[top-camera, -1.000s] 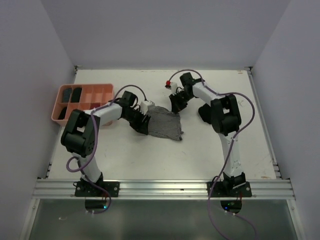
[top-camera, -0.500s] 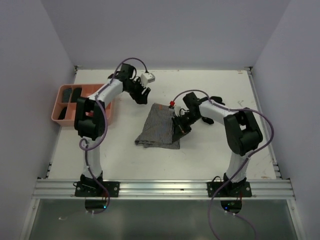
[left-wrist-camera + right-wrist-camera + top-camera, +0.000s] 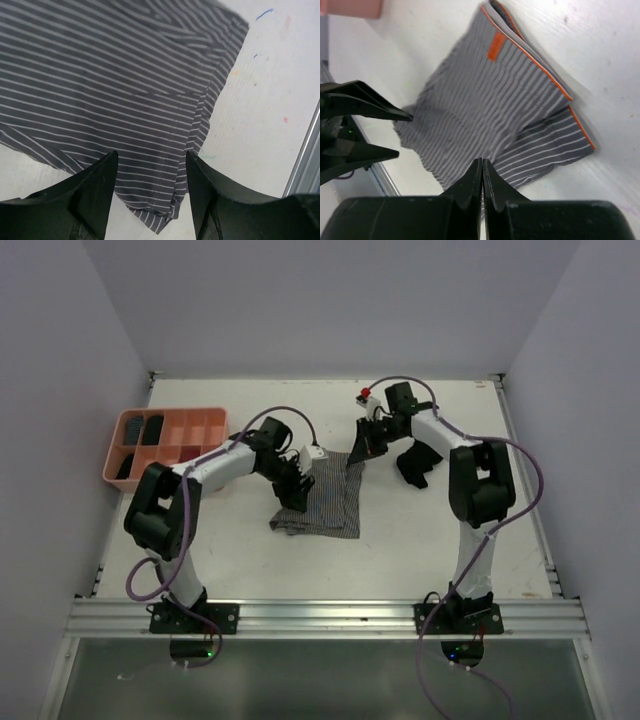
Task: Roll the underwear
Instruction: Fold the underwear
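Undies [image 3: 325, 502]: striped, orange-edged, folded.
Tag [image 3: 495, 46]: orange, text too small to read.
Your L gripper [image 3: 151, 159]: jaws apart over cloth.
Your R gripper [image 3: 482, 164]: jaws together.

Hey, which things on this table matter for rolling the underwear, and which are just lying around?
Job: striped underwear; black underwear on the right.
Lying about: pink compartment tray; dark items in it.

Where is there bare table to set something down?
Free: the near strip between the striped underwear and the front rail; the far strip along the back wall; the right edge beyond the right arm. Crowded: mid-table, where the left gripper and right gripper stand over the cloth, with the black underwear beside and the pink tray far left.
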Motion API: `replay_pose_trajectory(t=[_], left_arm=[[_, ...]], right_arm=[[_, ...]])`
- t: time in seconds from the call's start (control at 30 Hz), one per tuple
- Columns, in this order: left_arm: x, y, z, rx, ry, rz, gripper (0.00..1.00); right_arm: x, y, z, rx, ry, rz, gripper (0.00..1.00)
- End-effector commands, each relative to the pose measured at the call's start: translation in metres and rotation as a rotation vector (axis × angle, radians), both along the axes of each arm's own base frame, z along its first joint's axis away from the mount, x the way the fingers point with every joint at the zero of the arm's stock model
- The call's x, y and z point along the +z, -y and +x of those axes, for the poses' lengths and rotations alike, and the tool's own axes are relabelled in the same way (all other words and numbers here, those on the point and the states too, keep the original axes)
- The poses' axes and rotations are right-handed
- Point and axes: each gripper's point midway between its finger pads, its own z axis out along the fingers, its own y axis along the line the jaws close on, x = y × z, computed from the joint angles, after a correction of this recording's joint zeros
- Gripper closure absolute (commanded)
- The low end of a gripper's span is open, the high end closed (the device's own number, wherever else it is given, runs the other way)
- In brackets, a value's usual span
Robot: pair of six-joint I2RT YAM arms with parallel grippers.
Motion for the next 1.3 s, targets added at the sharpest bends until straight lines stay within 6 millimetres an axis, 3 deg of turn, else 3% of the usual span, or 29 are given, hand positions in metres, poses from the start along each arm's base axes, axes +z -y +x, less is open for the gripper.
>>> replay_pose_trajectory(t=[0.0,0.17,0.3,0.33,0.4,0.43,0.53,0.57,0.63,0.73,0.77,0.8,0.83,0.87,0.97,1.0,1.07,1.17,1.27], left_arm=[[-0.028,-0.015,-0.003,0.036,-0.050,0.083,0.40],[-0.050,-0.032,0.001,0.041,-0.052,0.198,0.41],[-0.062,-0.052,0.025,0.058,-0.015,0.296,0.41],[-0.062,-0.061,0.041,0.073,-0.002,0.299,0.41],[-0.061,-0.072,0.052,0.065,0.003,0.304,0.42],[-0.055,-0.081,0.065,0.047,0.042,0.310,0.43],[-0.037,-0.077,0.066,-0.085,0.100,0.246,0.40],[-0.028,-0.069,0.060,-0.121,0.090,0.191,0.39],[-0.005,-0.058,0.059,-0.155,0.121,0.120,0.38],[0.047,-0.028,0.068,-0.117,0.219,-0.049,0.37],[0.050,-0.023,0.078,-0.091,0.252,-0.054,0.37],[0.049,-0.022,0.077,-0.066,0.275,-0.045,0.37],[0.064,-0.008,0.072,-0.063,0.329,-0.056,0.37],[0.073,-0.001,0.086,-0.037,0.433,-0.048,0.37],[0.072,0.026,0.085,-0.016,0.478,-0.048,0.37],[0.061,0.032,0.089,-0.006,0.456,-0.035,0.38],[0.060,0.044,0.097,0.025,0.442,-0.044,0.41],[0.051,0.055,0.108,0.071,0.442,-0.056,0.42],[0.034,0.068,0.107,0.066,0.436,-0.015,0.43]], right_arm=[[-0.028,-0.001,0.004,-0.017,-0.033,-0.037,0.95],[-0.065,0.005,-0.003,-0.037,-0.096,-0.085,0.97],[-0.076,0.010,-0.033,-0.059,-0.192,-0.079,0.99],[-0.068,0.010,-0.037,-0.066,-0.189,-0.065,0.99],[-0.067,0.008,-0.057,-0.071,-0.243,-0.030,0.99],[-0.055,0.005,-0.062,-0.071,-0.239,-0.002,0.99],[-0.039,0.000,-0.078,-0.073,-0.273,0.083,0.98],[-0.021,-0.002,-0.078,-0.072,-0.237,0.113,0.98],[-0.004,-0.004,-0.077,-0.089,-0.204,0.154,0.97],[0.039,0.001,-0.059,-0.204,-0.087,0.272,0.93],[0.031,0.004,-0.063,-0.214,-0.107,0.264,0.92],[0.044,0.001,-0.057,-0.238,-0.076,0.305,0.91],[0.042,0.002,-0.054,-0.258,-0.076,0.303,0.90],[0.040,0.000,-0.053,-0.268,-0.082,0.312,0.91],[0.010,0.001,-0.053,-0.322,-0.181,0.302,0.93],[0.005,0.000,-0.051,-0.334,-0.192,0.306,0.94],[-0.016,0.002,-0.049,-0.371,-0.224,0.293,0.94],[-0.028,-0.002,-0.040,-0.399,-0.243,0.323,0.94],[-0.041,-0.001,-0.033,-0.411,-0.257,0.307,0.94]])
